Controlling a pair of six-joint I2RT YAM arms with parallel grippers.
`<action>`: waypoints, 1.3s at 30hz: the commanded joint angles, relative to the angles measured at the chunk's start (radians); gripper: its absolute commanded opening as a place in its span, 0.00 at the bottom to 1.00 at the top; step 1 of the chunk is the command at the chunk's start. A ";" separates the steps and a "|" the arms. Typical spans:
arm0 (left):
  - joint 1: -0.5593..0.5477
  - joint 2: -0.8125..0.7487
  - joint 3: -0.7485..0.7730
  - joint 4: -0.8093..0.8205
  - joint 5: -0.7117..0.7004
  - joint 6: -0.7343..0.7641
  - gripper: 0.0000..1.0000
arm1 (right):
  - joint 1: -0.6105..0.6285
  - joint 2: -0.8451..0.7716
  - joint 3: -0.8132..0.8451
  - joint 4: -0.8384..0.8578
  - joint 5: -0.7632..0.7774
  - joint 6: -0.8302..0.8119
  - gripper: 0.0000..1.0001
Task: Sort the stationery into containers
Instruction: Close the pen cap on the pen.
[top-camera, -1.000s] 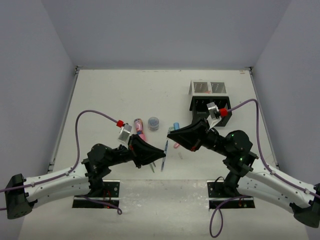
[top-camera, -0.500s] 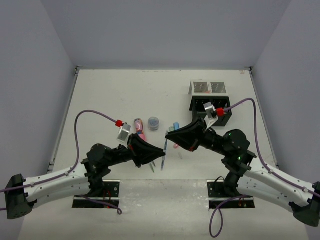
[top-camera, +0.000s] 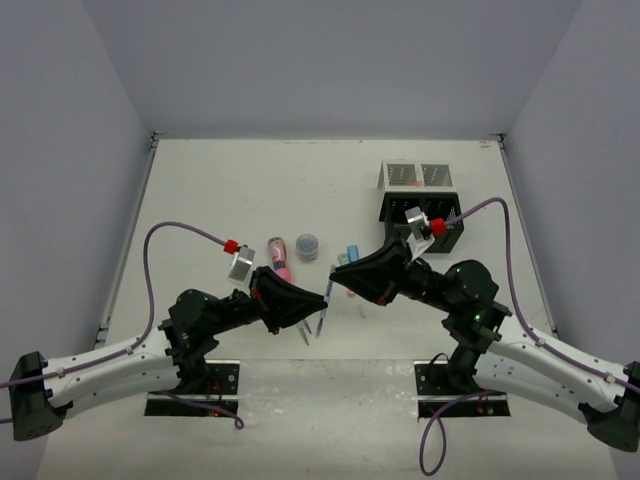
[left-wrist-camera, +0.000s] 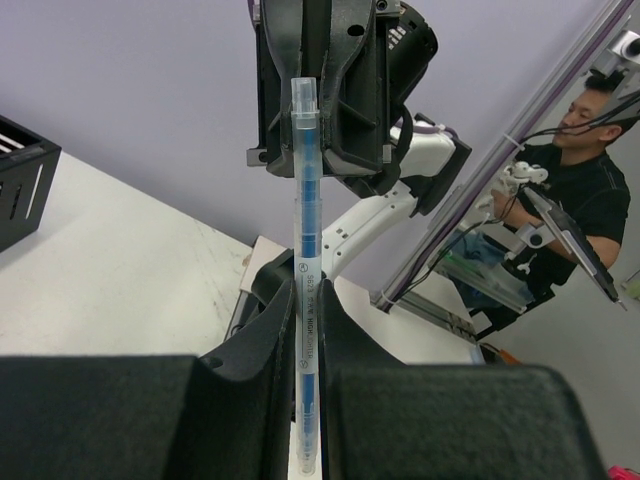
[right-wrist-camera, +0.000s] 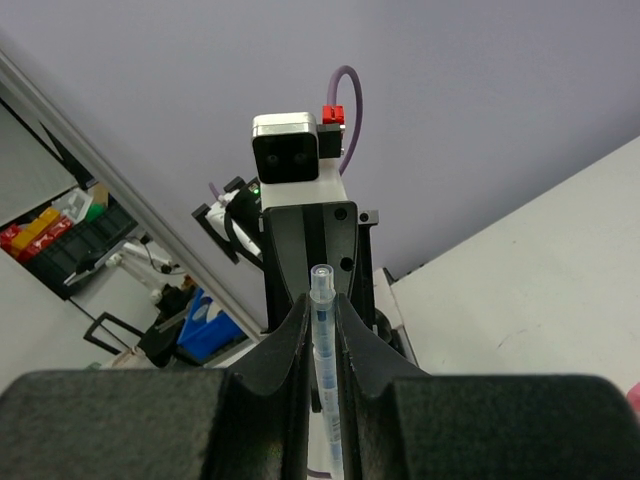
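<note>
From above, the left gripper and right gripper meet tip to tip, while each wrist view shows its narrow jaws pinching the same pen.

The left pincer and right pincer stand nose to nose at the near middle. Both clamp one blue pen, so nothing can cross there. Just behind them lie a pink marker, a grey-blue pot and a blue marker. The black organiser and white organiser fill the far right. The surface lies open at far left.
</note>
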 joint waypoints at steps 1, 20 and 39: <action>-0.004 -0.016 0.032 0.042 -0.033 0.032 0.00 | 0.020 0.013 -0.026 0.037 -0.036 -0.034 0.01; -0.004 0.020 0.048 0.087 -0.049 0.012 0.00 | 0.044 0.019 -0.054 0.078 -0.014 -0.039 0.37; -0.004 0.117 0.141 -0.059 -0.098 0.002 0.51 | 0.052 0.006 -0.035 0.042 0.039 -0.058 0.00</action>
